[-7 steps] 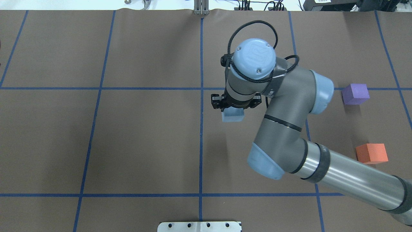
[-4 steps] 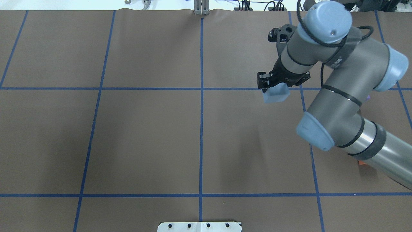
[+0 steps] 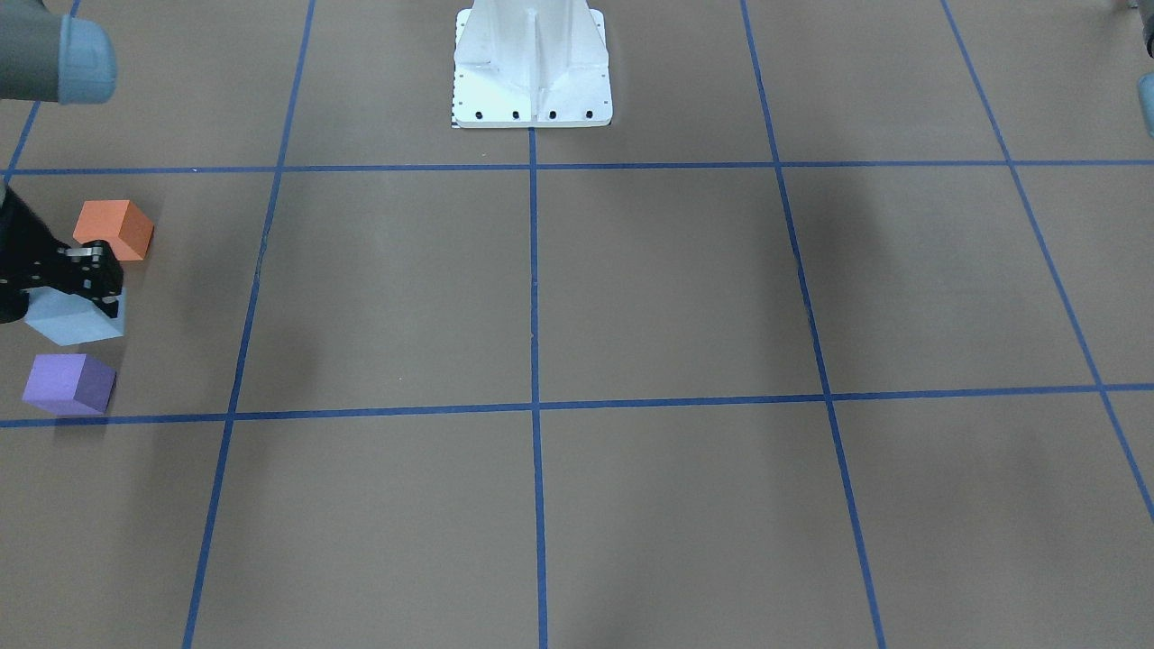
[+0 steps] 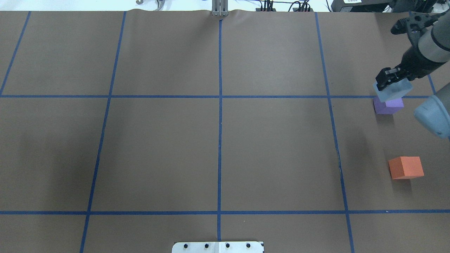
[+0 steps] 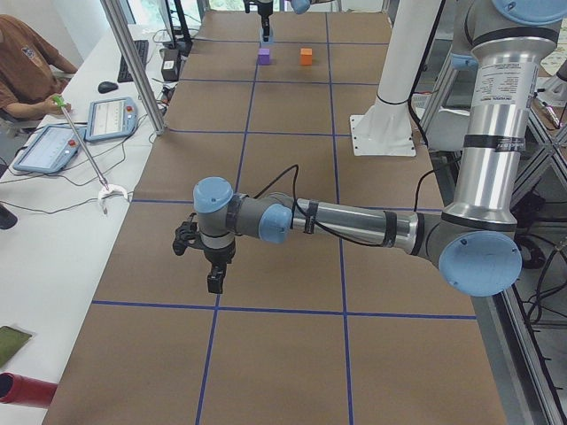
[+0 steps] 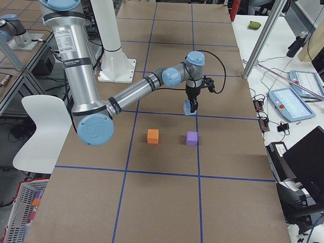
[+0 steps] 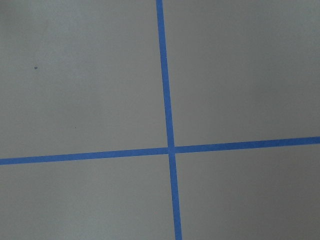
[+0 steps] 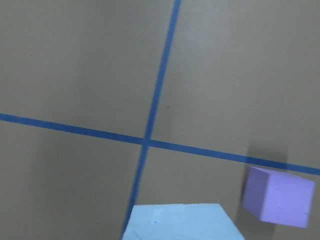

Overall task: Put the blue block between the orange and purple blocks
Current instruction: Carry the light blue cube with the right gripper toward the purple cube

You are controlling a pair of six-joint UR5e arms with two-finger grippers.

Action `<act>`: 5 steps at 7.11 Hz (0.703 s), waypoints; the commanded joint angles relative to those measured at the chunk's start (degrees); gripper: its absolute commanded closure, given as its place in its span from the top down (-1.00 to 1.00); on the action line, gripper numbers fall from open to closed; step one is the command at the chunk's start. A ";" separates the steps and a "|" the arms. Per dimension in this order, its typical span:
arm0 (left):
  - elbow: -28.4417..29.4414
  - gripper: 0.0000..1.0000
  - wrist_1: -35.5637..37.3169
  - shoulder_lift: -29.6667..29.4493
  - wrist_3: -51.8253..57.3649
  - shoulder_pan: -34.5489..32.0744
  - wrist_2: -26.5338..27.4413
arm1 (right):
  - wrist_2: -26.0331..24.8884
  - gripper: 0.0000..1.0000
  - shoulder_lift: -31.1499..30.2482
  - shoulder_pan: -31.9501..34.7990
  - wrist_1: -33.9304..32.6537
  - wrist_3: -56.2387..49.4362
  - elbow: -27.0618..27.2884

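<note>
Pinching one blue block (image 4: pixel 393 92), right jaws — one purple block (image 4: pixel 388 107), one orange block (image 4: pixel 406 167), left jaws unclear.

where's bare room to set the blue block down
Bare mat lies between the purple block and the orange block. The grid squares to the robot's left of them are bare too. Crowded only by the purple block, where the right gripper holds the blue block.

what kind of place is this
Probably a robotics research lab: a grey-and-blue robot arm over a brown table gridded with blue tape, a pale blue foam block as test prop, and a touchscreen teach pendant on a white side desk.
</note>
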 commanded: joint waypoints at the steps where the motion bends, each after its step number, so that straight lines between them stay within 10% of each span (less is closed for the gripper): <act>1: 0.27 1.00 0.14 -0.25 0.37 -0.03 -0.02 | 0.19 -1.00 -10.78 1.04 17.29 4.06 -4.38; 5: 0.36 1.00 0.14 -0.69 0.28 0.05 0.07 | 0.37 -1.00 -11.61 -5.88 23.52 16.74 -7.30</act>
